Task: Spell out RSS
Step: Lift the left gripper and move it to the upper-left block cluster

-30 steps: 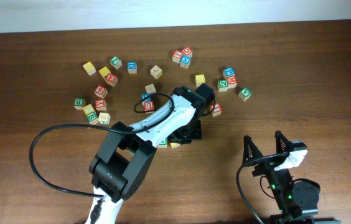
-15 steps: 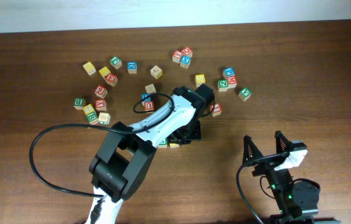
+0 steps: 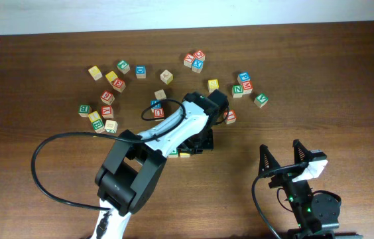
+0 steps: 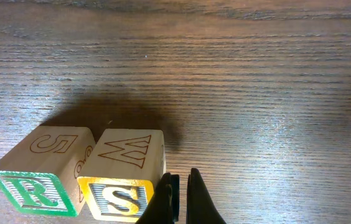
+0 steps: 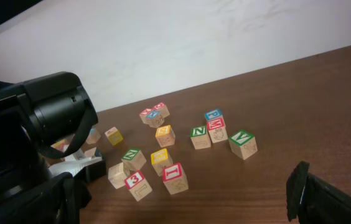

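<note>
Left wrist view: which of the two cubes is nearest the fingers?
The yellow-edged S cube, right beside the fingers; the green-edged R cube lies beyond it.

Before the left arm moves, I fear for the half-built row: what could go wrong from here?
1. The left fingers, shut, stand right at the S cube, on its right side; a sideways drift could shove it and the R cube out of line.
2. From overhead the left arm covers the row, so a skewed cube might go unnoticed.

Scattered letter cubes (image 5: 161,158) on a brown table (image 5: 300,106), black arm (image 5: 32,124) at left, right tool (image 5: 185,200) spread wide.
</note>
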Tool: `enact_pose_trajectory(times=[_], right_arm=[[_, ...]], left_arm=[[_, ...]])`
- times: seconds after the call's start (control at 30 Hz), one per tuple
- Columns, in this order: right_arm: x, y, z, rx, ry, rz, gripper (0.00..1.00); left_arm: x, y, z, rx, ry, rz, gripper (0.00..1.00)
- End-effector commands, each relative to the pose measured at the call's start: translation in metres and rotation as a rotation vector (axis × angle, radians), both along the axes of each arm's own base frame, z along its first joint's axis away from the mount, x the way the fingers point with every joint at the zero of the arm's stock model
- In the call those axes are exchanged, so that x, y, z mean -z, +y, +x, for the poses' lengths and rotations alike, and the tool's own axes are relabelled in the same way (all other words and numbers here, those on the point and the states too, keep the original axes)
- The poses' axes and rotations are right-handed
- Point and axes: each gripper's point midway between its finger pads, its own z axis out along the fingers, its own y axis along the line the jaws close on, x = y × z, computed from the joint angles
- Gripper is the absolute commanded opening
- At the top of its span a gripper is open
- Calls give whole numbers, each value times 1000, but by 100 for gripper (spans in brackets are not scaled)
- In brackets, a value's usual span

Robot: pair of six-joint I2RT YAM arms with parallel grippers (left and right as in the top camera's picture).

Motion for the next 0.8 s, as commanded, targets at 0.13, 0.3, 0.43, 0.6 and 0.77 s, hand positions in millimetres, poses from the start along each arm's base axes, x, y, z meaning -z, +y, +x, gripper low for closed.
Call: enact_pose_trajectory(times=[0.13,0.3,0.43,0.6,0.77], right_arm=[[3,4,-1,-22,8,2,98],[3,4,-1,-22,8,2,98],[3,4,-1,-22,8,2,98],[3,4,-1,-22,8,2,98],[3,4,-1,-22,8,2,98]], left_arm=[[-3,-13,1,25,28,-65,0],[-28,-26,13,34,4,-106,0],[-57,-26,22,21,-11,-117,0],[-104,-7,43,26,-57,-99,3],[-133,56,72,-62,-129,42,48]])
